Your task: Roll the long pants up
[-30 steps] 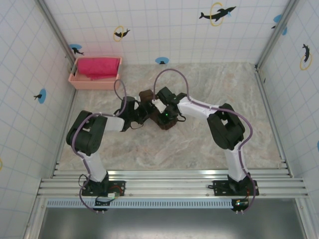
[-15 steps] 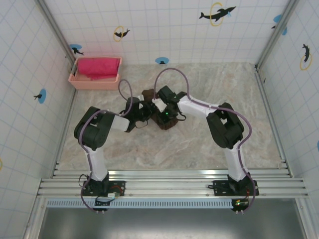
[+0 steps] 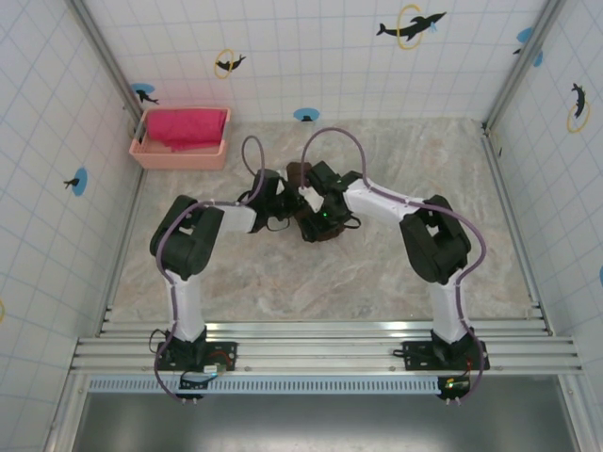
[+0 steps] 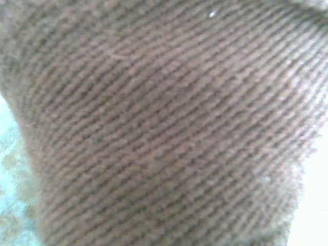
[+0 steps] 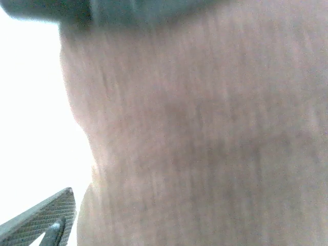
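Note:
The long pants [image 3: 301, 173] are a small dark-brown bundle at the middle of the table, with both wrists pressed in on it. My left gripper [image 3: 287, 200] meets the bundle from the left and my right gripper [image 3: 314, 202] from the right. More brown cloth [image 3: 318, 232] shows below the right wrist. In the left wrist view, ribbed brown fabric [image 4: 164, 123] lies right against the lens and hides the jaws. In the right wrist view, the brown fabric [image 5: 205, 143] is just as close. One grey finger [image 5: 43, 223] stands far out at the lower left, clear of the cloth.
A pink tray [image 3: 179, 151] holding a bright pink cloth [image 3: 188, 125] sits at the back left by the wall. Tiled walls close in the marble table [image 3: 396, 273] on three sides. A metal rail runs along the near edge.
The left arm has reached further right and back, into the bundle. The top of the brown bundle has shifted right. The right wrist has moved slightly right with it.

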{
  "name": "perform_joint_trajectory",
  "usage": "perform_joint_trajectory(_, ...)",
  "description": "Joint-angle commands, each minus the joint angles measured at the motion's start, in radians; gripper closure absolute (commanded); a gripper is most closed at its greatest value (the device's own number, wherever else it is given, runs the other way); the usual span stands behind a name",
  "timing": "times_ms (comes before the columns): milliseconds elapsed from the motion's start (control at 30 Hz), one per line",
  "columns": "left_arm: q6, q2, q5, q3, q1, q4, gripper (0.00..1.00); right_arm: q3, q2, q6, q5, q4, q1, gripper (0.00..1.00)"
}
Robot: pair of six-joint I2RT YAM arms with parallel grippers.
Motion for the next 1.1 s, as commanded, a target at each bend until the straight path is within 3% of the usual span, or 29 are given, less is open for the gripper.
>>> perform_joint_trajectory(0, 0.226, 0.040, -0.144, 0.136, -0.015, -0.640, 1.00, -0.019, -0.133, 0.021, 0.107, -0.099, -0.050, 0.01)
perform_joint_trajectory(100, 0.312, 0.065, -0.176, 0.233, -0.016, -0.814, 1.00, -0.038, -0.213, 0.032, 0.166, -0.094, -0.094, 0.01)
perform_joint_trajectory(267, 0.363, 0.075, -0.209, 0.277, -0.014, -0.933, 1.00, -0.112, -0.316, 0.051, 0.195, -0.065, -0.152, 0.01)
perform_joint_trajectory(400, 0.379, 0.070, -0.200, 0.342, -0.003, -0.972, 1.00, -0.186, -0.350, 0.056, 0.194, -0.042, -0.184, 0.01)
perform_joint_trajectory(500, 0.378, 0.047, -0.111, 0.396, 0.019, -0.905, 1.00, -0.215, -0.362, 0.055, 0.203, -0.033, -0.193, 0.01)
perform_joint_trajectory(600, 0.296, -0.019, 0.074, 0.333, 0.067, -0.552, 1.00, -0.224, -0.361, 0.053, 0.208, -0.028, -0.204, 0.01)
perform_joint_trajectory(767, -0.006, -0.045, 0.206, 0.260, 0.169, 0.055, 1.00, -0.224, -0.344, 0.046, 0.216, -0.026, -0.213, 0.01)
perform_joint_trajectory(867, -0.208, -0.006, 0.186, 0.264, 0.220, 0.405, 1.00, -0.228, -0.330, 0.040, 0.219, -0.022, -0.214, 0.01)
perform_joint_trajectory(967, -0.369, 0.044, 0.098, 0.272, 0.269, 0.716, 1.00, -0.232, -0.317, 0.035, 0.221, -0.022, -0.214, 0.01)
perform_joint_trajectory(1067, -0.431, 0.073, 0.037, 0.302, 0.311, 0.835, 1.00, -0.235, -0.305, 0.028, 0.222, -0.022, -0.214, 0.01)
